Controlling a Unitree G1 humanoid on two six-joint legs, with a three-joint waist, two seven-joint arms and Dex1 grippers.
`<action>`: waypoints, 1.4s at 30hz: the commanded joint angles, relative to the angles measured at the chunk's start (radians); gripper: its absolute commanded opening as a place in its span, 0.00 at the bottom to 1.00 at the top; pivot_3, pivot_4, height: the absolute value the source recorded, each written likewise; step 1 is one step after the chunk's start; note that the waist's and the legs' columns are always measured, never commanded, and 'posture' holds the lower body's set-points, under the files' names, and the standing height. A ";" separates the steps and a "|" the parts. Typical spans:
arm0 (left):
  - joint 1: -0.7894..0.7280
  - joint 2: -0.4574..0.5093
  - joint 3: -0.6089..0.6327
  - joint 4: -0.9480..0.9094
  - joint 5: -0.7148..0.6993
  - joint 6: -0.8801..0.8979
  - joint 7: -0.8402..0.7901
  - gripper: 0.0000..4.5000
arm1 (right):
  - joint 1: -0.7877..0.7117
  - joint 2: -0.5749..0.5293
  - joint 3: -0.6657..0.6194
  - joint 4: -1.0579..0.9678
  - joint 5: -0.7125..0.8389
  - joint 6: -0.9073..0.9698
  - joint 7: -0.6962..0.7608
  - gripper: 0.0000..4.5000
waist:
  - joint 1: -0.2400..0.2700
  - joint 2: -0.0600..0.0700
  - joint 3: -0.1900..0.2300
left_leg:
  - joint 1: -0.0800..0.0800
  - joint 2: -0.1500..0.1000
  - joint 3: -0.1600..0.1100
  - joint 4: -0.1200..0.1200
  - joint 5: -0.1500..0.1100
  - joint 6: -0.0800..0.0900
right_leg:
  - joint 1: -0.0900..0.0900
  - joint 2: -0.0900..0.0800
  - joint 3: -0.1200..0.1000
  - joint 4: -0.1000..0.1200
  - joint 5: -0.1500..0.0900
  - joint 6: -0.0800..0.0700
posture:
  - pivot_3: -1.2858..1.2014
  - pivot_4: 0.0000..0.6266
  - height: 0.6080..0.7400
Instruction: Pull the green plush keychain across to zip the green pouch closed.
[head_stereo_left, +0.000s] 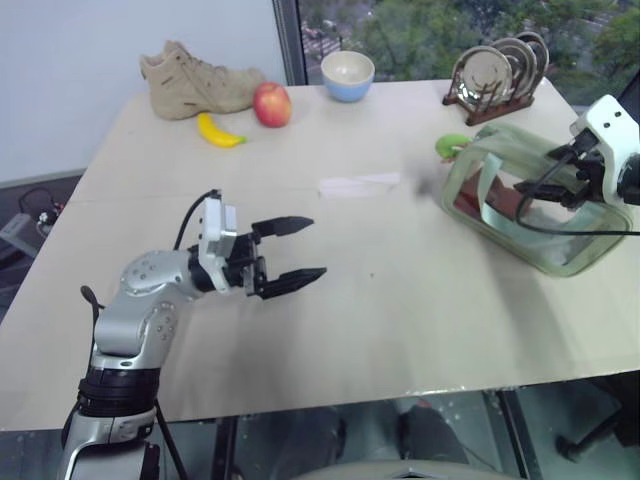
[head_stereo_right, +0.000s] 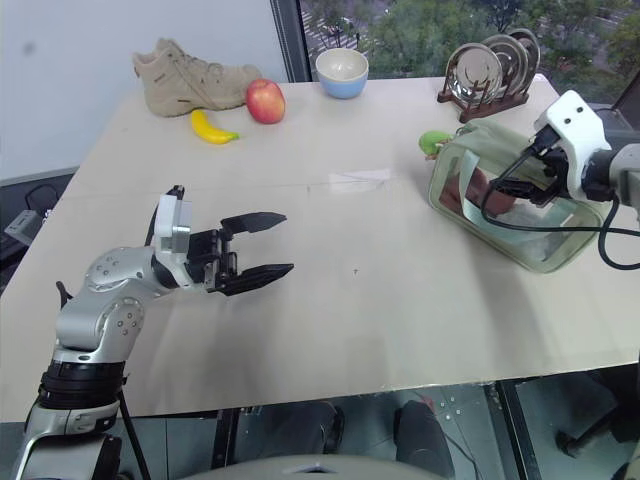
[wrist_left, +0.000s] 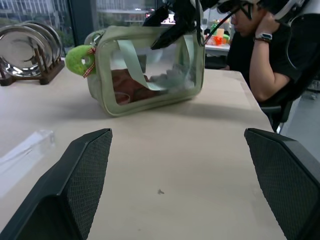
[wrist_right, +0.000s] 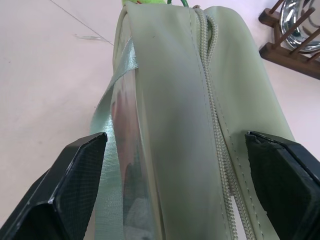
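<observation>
Right gripper (head_stereo_right: 510, 187) hovered spread over the green pouch (head_stereo_left: 560, 250), the green plush keychain (head_stereo_left: 452, 146) at its far-left end; clamping fabric could've dragged it. Left gripper (head_stereo_left: 297, 249) gaped idle.

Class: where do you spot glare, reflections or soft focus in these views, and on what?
Left wrist view: the green pouch's clear window catches pale reflections, and the plate rack's metal plates shine. Right wrist view: the pouch's window strip glints, while the right end effector's fingers at the frame's edge look sharp. Left eye view: the clear plastic piece on the table gleams faintly.
</observation>
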 joint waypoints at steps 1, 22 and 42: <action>-0.016 0.014 0.034 -0.039 -0.031 -0.004 -0.006 1.00 | -0.028 -0.011 -0.018 0.004 -0.013 0.002 0.016 0.62 | 0.000 0.000 0.000 | 0.000 0.000 0.000 0.000 0.000 0.000 | 0.000 0.000 0.000 0.000 0.000 0.000 | 0.52 0.24 1.00; 0.002 -0.011 0.092 0.061 -0.003 -0.074 0.068 1.00 | -0.143 0.137 -0.024 -0.112 0.030 -0.287 0.165 0.01 | -0.027 0.001 0.000 | 0.000 0.000 0.002 0.000 0.000 0.000 | -0.002 0.000 0.000 0.001 0.000 0.000 | 0.52 0.24 1.00; 0.331 0.008 0.268 -0.080 -0.006 -0.070 0.209 1.00 | -0.331 0.533 0.302 0.177 -0.293 -0.767 0.203 0.01 | -0.032 -0.001 0.000 | -0.007 -0.001 -0.003 0.003 0.000 0.000 | -0.009 0.000 -0.006 0.003 0.000 -0.001 | 0.52 0.24 1.00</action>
